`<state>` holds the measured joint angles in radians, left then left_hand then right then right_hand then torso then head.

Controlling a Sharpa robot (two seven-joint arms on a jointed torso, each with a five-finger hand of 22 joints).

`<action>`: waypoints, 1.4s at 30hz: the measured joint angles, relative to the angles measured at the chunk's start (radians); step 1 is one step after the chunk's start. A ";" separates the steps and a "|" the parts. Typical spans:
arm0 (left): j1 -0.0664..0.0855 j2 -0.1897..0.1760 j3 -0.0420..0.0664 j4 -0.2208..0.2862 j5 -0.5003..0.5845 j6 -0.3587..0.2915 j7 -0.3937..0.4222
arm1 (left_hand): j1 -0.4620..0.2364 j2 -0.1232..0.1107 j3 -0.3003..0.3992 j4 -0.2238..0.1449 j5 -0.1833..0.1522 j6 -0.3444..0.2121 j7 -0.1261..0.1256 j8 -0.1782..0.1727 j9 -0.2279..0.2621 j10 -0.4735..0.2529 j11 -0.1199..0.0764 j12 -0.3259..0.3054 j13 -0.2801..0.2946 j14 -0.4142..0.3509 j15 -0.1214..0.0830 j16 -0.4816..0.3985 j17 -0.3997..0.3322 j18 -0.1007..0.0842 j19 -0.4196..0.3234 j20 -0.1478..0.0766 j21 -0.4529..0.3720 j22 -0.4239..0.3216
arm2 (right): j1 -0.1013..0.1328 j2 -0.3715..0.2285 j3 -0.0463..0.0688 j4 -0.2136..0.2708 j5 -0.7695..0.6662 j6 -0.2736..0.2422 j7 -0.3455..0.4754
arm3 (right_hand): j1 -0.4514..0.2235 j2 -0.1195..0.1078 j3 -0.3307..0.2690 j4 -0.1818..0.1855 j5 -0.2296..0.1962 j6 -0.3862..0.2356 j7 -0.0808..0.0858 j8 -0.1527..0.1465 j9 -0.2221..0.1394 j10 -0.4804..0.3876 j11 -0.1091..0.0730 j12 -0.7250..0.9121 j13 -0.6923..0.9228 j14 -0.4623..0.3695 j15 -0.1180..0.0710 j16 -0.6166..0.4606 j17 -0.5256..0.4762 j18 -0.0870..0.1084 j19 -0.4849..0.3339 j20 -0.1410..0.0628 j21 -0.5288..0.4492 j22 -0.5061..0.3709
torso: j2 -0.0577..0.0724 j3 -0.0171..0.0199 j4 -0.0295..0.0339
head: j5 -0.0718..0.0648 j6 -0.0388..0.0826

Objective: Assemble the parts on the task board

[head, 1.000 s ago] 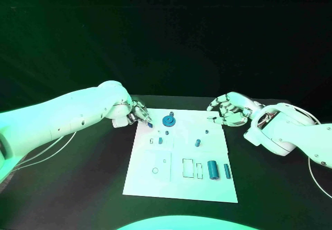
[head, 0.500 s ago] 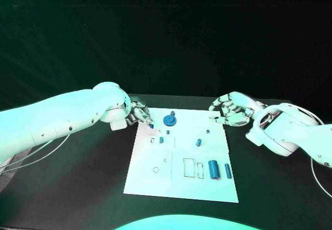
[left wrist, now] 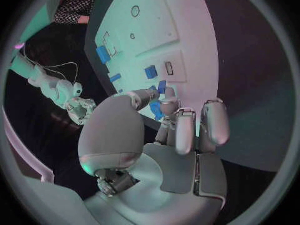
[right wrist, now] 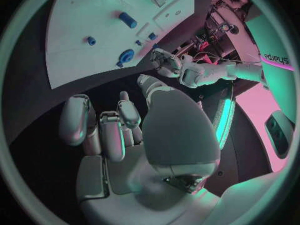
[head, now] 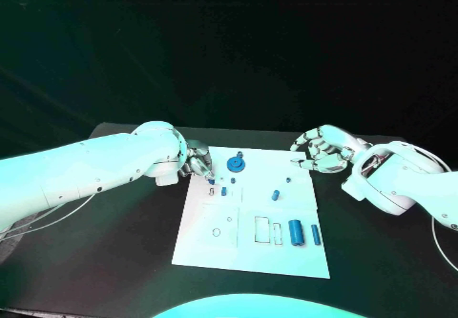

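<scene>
I am bringing my left hand point(head: 196, 162) in over the board's point(head: 250, 252) far left corner, fingers pinching a small blue part point(head: 211, 180) just above it; placement looks imminent. My right hand point(head: 323, 151) is hovering, curled and empty, off the far right corner.

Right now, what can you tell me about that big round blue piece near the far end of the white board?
The round blue part is a flat disc, plastic by its look, with a raised round hub with a small hole in its middle. It sits on the task board near the far edge, left of centre. Nothing touches it: the left hand works beside it at the board's left edge, fingers at a smaller blue part. The right wrist view shows it too.
</scene>
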<state>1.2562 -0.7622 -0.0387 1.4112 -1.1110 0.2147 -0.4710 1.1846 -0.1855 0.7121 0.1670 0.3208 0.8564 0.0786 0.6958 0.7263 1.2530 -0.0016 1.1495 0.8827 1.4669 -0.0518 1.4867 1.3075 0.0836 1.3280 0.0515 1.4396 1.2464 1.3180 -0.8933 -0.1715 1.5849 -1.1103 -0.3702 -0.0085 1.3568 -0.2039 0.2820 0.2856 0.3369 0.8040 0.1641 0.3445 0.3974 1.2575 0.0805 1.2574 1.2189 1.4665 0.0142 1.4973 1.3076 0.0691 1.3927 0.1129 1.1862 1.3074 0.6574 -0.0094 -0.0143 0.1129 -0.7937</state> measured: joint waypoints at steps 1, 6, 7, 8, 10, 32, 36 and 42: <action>-0.001 0.000 0.000 0.002 -0.008 0.002 0.001 | 0.000 0.000 0.000 0.000 0.000 0.000 0.000 0.000 0.000 0.000 0.000 0.000 0.000 0.000 0.000 0.000 0.000 0.000 0.001 -0.001 0.000 0.001 | 0.000 0.000 0.000 0.000 0.000 0.000 0.000 | 0.000 0.000 0.000 0.000 0.000 0.000 0.000 0.000 0.000 0.000 0.000 0.000 0.000 0.000 0.000 0.000 0.000 0.000 0.000 0.000 0.000 0.000 | 0.000 0.0001 -0.0001 | 0.000 0.000; -0.007 0.000 -0.003 0.007 -0.031 0.009 0.002 | 0.000 0.000 0.000 0.000 0.000 0.000 0.000 -0.001 0.000 0.000 0.000 0.000 0.001 0.000 0.000 0.004 0.000 0.000 0.002 -0.002 0.000 0.002 | 0.000 0.000 0.000 0.000 0.000 0.000 0.000 | 0.000 0.000 0.000 0.000 0.000 0.000 0.000 0.000 0.000 0.000 0.000 0.000 0.000 0.000 0.000 0.000 0.000 0.000 0.000 0.000 0.000 0.000 | 0.000 0.0002 -0.0001 | 0.001 -0.002; -0.009 0.000 -0.003 0.008 -0.034 0.011 0.002 | 0.000 0.000 0.000 0.000 0.000 0.000 0.000 -0.001 0.000 0.000 0.000 0.000 0.001 0.000 0.000 0.004 0.000 0.000 0.002 -0.002 0.000 0.002 | 0.000 0.000 0.000 0.000 0.000 0.000 0.000 | 0.000 0.000 0.000 0.000 0.000 0.000 0.000 0.000 0.000 0.000 0.000 0.000 0.000 0.000 0.000 0.000 0.000 0.000 0.000 0.000 0.000 0.000 | 0.000 0.0002 -0.0001 | 0.001 -0.002; -0.012 0.001 -0.004 0.009 -0.039 0.013 0.002 | 0.000 0.000 0.000 0.000 -0.001 0.000 0.000 -0.001 0.000 0.000 0.000 0.000 0.001 0.000 0.000 0.004 0.000 0.000 0.002 -0.002 0.000 0.002 | 0.000 0.000 0.000 -0.001 0.000 0.000 0.000 | 0.000 0.000 0.000 0.000 0.000 0.000 0.000 0.000 0.000 0.000 0.000 0.000 0.000 0.000 0.000 0.000 0.000 0.000 0.000 0.000 0.000 0.000 | 0.000 0.0002 0.0000 | 0.002 -0.003; -0.017 0.001 -0.004 0.011 -0.045 0.017 0.002 | -0.001 -0.001 0.000 0.000 -0.001 0.000 0.000 -0.001 0.000 0.000 0.000 0.000 0.001 0.000 0.000 0.004 0.000 0.000 0.002 -0.002 0.000 0.002 | 0.000 0.000 0.000 -0.001 0.000 0.000 0.000 | 0.000 0.000 0.000 0.000 0.000 0.000 0.000 0.000 0.000 0.000 0.000 0.000 0.000 0.000 0.000 0.000 0.000 0.000 0.000 0.000 0.000 0.000 | 0.000 0.0002 0.0000 | 0.002 -0.004; -0.031 0.004 -0.003 0.007 -0.060 0.043 0.000 | -0.003 -0.003 0.000 0.000 0.003 0.003 -0.002 -0.004 0.003 0.007 0.000 0.004 0.004 0.000 0.000 0.004 0.000 0.000 0.001 -0.002 0.000 0.003 | 0.000 0.001 0.000 -0.001 0.000 0.000 0.000 | 0.000 0.000 0.000 0.000 0.000 0.000 0.000 0.000 0.000 0.000 0.000 0.000 0.000 0.000 0.000 0.000 0.000 0.000 0.000 0.000 0.000 0.001 | 0.000 0.0005 -0.0004 | 0.006 -0.010; -0.031 0.004 -0.003 0.005 -0.060 0.048 -0.002 | -0.003 -0.003 0.000 0.000 0.003 0.005 -0.002 -0.003 0.003 0.007 0.000 0.004 0.004 0.000 0.000 0.004 0.000 0.000 0.001 -0.002 0.000 0.004 | 0.000 0.000 0.000 -0.002 0.000 0.000 0.001 | 0.000 0.000 0.000 0.000 0.000 0.000 0.000 0.000 0.000 0.000 0.000 0.000 0.000 0.000 0.000 0.000 0.000 0.000 0.000 0.000 0.000 0.001 | 0.000 0.0007 -0.0010 | 0.006 -0.011; -0.031 0.004 -0.004 0.002 -0.058 0.057 -0.005 | -0.003 -0.003 0.001 0.000 0.008 0.005 -0.002 0.000 0.001 0.007 0.000 0.004 0.007 -0.004 -0.003 0.004 0.000 0.000 0.001 -0.002 0.000 0.004 | 0.000 0.000 0.000 -0.002 0.000 0.000 0.001 | 0.000 0.000 0.000 0.000 0.000 0.000 0.000 0.000 0.000 0.000 0.000 0.000 0.000 0.000 0.000 0.000 0.000 0.000 0.000 0.000 0.000 0.000 | 0.000 0.0011 -0.0011 | 0.006 -0.012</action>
<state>1.2248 -0.7582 -0.0423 1.4132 -1.1691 0.2715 -0.4759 1.1813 -0.1887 0.7127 0.1665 0.3284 0.8617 0.0769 0.6961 0.7272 1.2602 -0.0014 1.1530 0.8896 1.4632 -0.0553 1.4906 1.3074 0.0837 1.3294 0.0499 1.4395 1.2504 1.3177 -0.8933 -0.1715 1.5833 -1.1102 -0.3701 -0.0080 1.3568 -0.2040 0.2820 0.2856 0.3369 0.8040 0.1641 0.3444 0.3975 1.2575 0.0805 1.2574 1.2189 1.4665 0.0142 1.4973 1.3073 0.0691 1.3927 0.1129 1.1867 1.3079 0.6575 -0.0083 -0.0153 0.1191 -0.8056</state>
